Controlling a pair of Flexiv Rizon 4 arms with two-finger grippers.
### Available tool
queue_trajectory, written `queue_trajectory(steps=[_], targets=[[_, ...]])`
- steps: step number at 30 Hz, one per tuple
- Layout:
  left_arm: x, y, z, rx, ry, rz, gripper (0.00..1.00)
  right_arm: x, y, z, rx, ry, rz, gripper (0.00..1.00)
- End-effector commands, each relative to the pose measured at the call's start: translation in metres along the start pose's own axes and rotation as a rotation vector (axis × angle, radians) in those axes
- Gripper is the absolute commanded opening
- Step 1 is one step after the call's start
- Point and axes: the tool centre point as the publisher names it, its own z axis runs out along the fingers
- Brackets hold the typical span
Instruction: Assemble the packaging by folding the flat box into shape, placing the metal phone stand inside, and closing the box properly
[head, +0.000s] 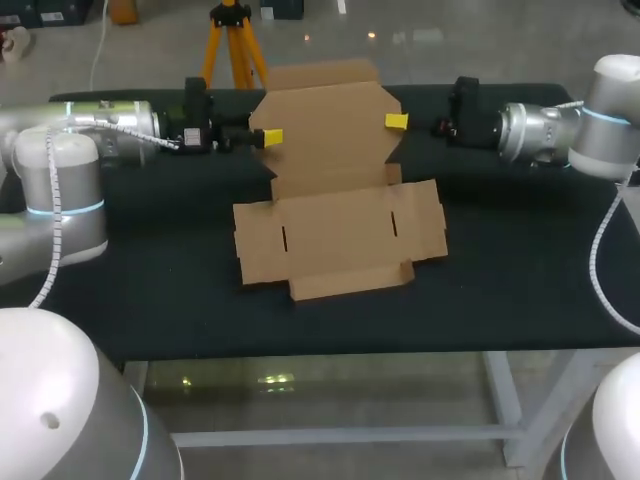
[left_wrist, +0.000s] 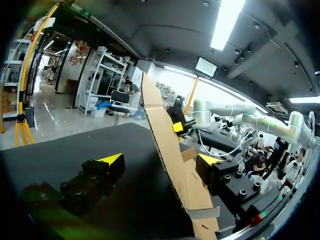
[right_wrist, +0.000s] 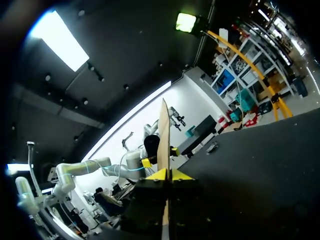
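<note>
The cardboard box (head: 338, 235) is a brown die-cut blank, only partly folded. Its front half lies flat near the middle of the dark bench (head: 520, 260) — two narrow slots (head: 284, 238) are cut in it, short side flaps (head: 428, 215) are spread out and a strip (head: 350, 281) runs along the near edge. The rear panel (head: 325, 120) is raised off the bench, standing nearly upright — thin and tall, seen edge-on in the right wrist view.
</note>
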Motion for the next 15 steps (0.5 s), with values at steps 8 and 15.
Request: queue_trajectory(steps=[8, 15], targets=[[0.006, -0.003, 0.014, -0.003, 0.021, 0.037, 0.47, 0.001, 0.001, 0.003, -0.035, -0.016, -0.023, 0.0], [0.006, -0.003, 0.022, -0.008, 0.035, 0.043, 0.4, 0.003, 0.004, 0.006, -0.052, -0.023, -0.044, 0.0]])
